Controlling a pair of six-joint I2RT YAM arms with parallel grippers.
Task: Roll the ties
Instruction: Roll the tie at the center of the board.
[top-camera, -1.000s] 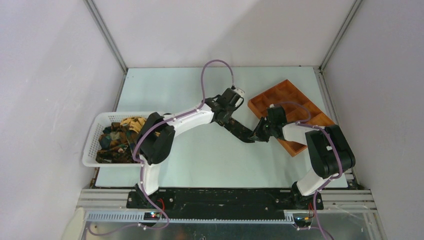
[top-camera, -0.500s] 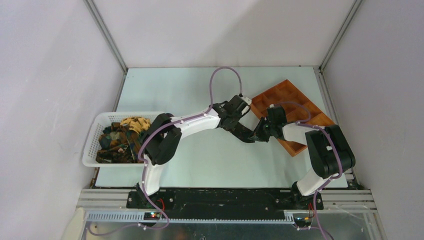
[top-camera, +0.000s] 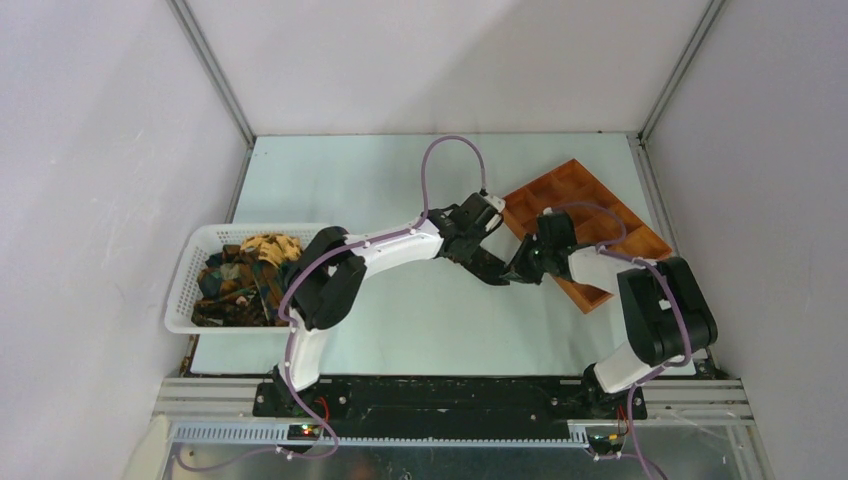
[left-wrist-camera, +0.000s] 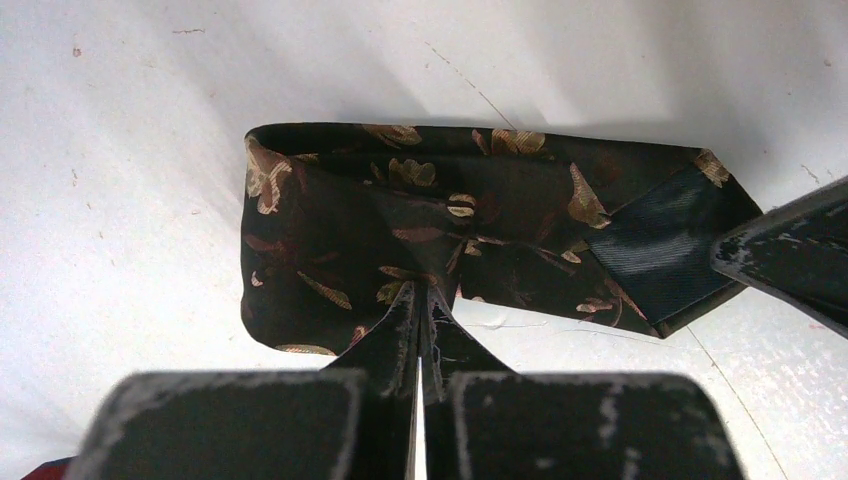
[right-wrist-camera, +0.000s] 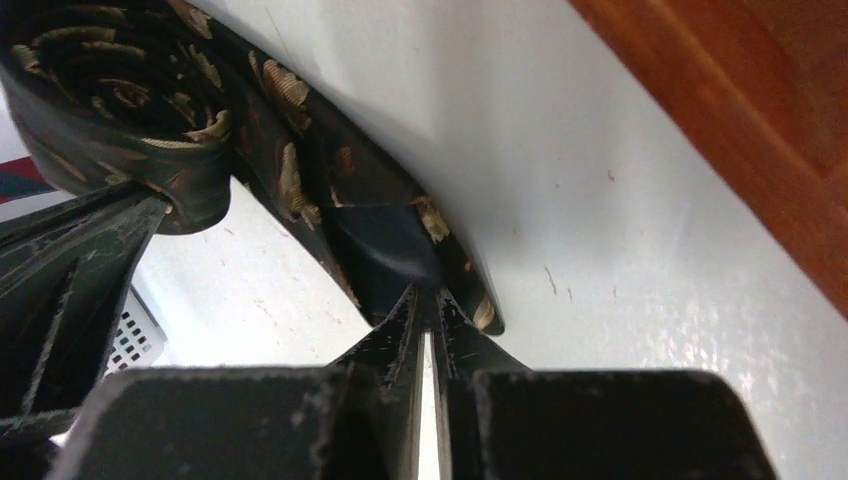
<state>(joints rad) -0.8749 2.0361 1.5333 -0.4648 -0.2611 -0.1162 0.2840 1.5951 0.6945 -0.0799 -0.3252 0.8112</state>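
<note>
The left fingers (left-wrist-camera: 410, 310) are pressed shut, their tips on the near edge of a tie (left-wrist-camera: 450, 235) lying flat on the worktop (left-wrist-camera: 150, 150). Its rolled end is at 9 o'clock and its pointed end at 3. The right fingers (right-wrist-camera: 408, 315), all but closed, touch that pointed end. Farther off, more ties (top-camera: 240, 275) fill the basket (top-camera: 185, 270) at 9 o'clock, and the tray (top-camera: 580, 165) lies at 2.
</note>
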